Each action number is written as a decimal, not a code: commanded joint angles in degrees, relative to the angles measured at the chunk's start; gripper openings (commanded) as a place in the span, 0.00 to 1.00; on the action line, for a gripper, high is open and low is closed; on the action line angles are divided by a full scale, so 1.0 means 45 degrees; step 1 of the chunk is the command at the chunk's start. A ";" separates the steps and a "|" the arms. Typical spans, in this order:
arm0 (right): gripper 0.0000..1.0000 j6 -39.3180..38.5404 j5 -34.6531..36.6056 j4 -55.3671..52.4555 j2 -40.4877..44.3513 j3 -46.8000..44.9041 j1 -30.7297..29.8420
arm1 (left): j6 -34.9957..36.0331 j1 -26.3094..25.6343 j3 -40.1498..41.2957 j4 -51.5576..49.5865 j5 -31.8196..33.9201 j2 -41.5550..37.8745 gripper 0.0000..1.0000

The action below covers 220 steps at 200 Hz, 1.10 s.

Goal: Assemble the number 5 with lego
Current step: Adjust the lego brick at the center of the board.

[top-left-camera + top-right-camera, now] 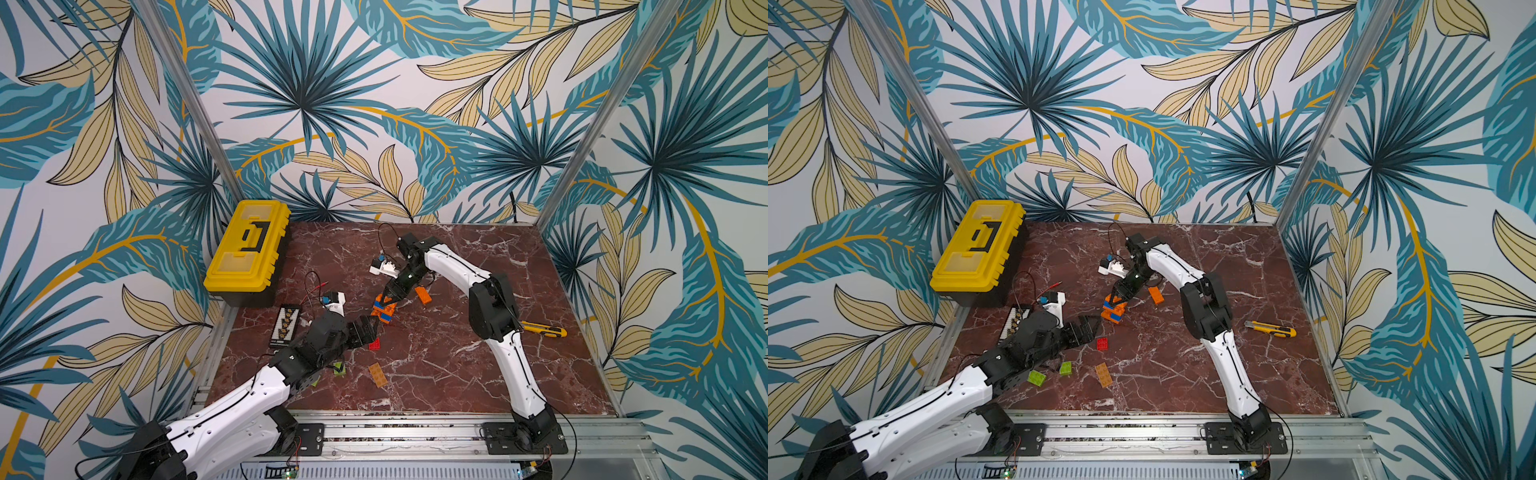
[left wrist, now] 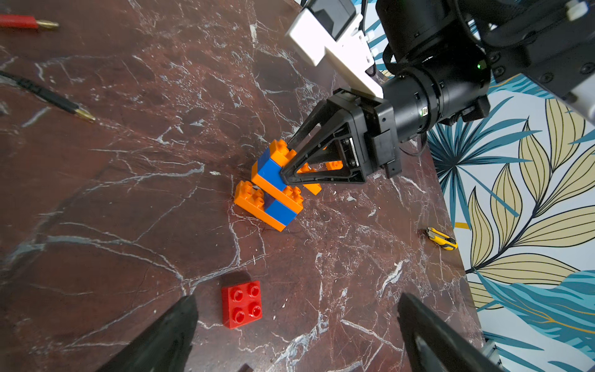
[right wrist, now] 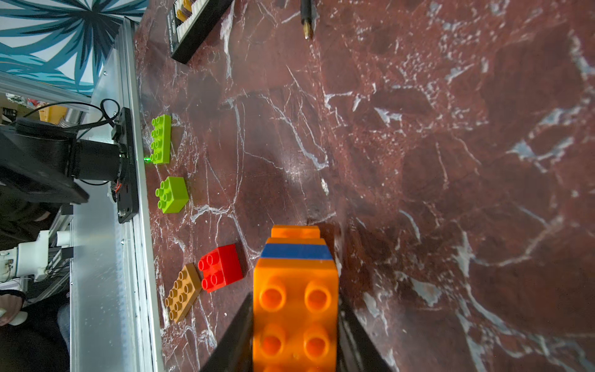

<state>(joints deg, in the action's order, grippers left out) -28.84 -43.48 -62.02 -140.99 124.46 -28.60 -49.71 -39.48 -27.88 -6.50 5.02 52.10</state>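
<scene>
A stack of orange and blue lego [image 1: 383,311] [image 1: 1114,311] [image 2: 273,190] stands mid-table. My right gripper [image 1: 385,300] [image 2: 285,161] [image 3: 295,298] is shut on the stack's top orange brick [image 3: 296,315], one finger against each side. My left gripper [image 1: 371,329] [image 2: 296,299] hovers open just in front of the stack, above a red brick [image 1: 375,344] [image 2: 242,304] [image 3: 220,267], holding nothing. A tan brick [image 1: 377,374] [image 3: 182,292] lies nearer the front. Two lime green bricks [image 1: 1037,377] [image 1: 1065,368] sit by the left arm. A loose orange brick [image 1: 421,296] lies right of the stack.
A yellow toolbox [image 1: 248,245] stands at the back left. A yellow utility knife [image 1: 544,330] lies at the right, beside the right arm. A black component strip [image 1: 284,326] and probe leads [image 2: 48,96] lie left of the left gripper. An aluminium rail [image 1: 415,432] runs along the front.
</scene>
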 commanded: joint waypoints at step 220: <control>0.64 0.8779 0.6755 0.6370 0.7182 -0.6644 -0.0741 | -0.0837 0.0217 -0.0041 -0.3819 0.2186 -0.1307 1.00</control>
<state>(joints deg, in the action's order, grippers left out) -2.79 -23.46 -47.64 -120.29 110.83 -28.60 -50.46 -39.27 -27.88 -15.20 9.56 48.01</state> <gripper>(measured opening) 0.635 0.997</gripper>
